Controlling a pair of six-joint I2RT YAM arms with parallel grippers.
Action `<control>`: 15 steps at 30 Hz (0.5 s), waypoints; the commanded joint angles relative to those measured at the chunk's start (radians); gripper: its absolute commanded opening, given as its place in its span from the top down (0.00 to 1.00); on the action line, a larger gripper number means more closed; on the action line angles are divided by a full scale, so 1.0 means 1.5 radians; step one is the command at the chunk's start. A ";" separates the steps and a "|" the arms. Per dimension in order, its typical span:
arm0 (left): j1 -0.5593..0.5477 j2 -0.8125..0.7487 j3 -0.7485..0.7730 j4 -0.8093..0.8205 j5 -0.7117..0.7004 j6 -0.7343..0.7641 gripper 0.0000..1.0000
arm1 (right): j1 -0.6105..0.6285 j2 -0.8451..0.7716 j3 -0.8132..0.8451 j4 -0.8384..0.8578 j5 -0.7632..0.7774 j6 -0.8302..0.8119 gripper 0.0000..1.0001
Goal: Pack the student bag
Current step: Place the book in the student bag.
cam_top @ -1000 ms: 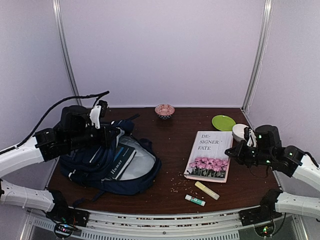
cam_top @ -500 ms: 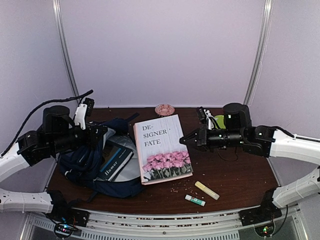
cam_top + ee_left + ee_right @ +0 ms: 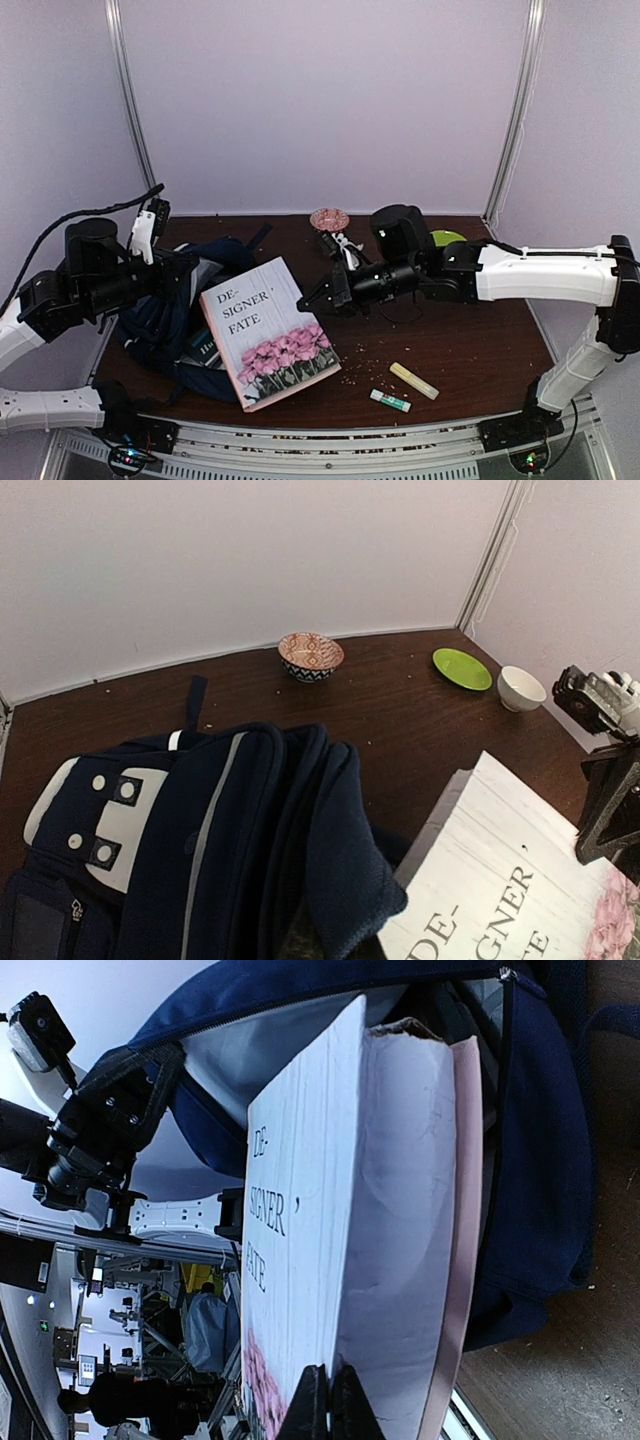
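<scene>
The student bag, navy with pale stripes and white buckle patches, lies open at the table's left. My left gripper is at the bag's upper rim. Its fingers do not show in the left wrist view, where the bag's fabric rises toward the camera. My right gripper is shut on the front cover of a white book with pink flowers. The book hangs tilted, its top corner at the bag's mouth. Another dark book peeks out inside the bag.
A patterned bowl stands at the back centre, with a green plate and a white cup to its right. A yellow highlighter and a glue stick lie near the front edge among crumbs.
My right gripper took the book off the table's right side and carried it left to the bag's mouth. The left arm pulled back to the left, keeping the bag's rim raised.
</scene>
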 commanded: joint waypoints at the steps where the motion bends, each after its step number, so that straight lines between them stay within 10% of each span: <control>1: 0.005 -0.037 0.004 0.074 -0.045 0.004 1.00 | 0.000 0.000 0.026 -0.034 -0.017 -0.035 1.00; 15: 0.005 -0.070 -0.040 0.086 0.097 0.018 1.00 | -0.007 0.152 0.160 -0.144 -0.012 -0.057 1.00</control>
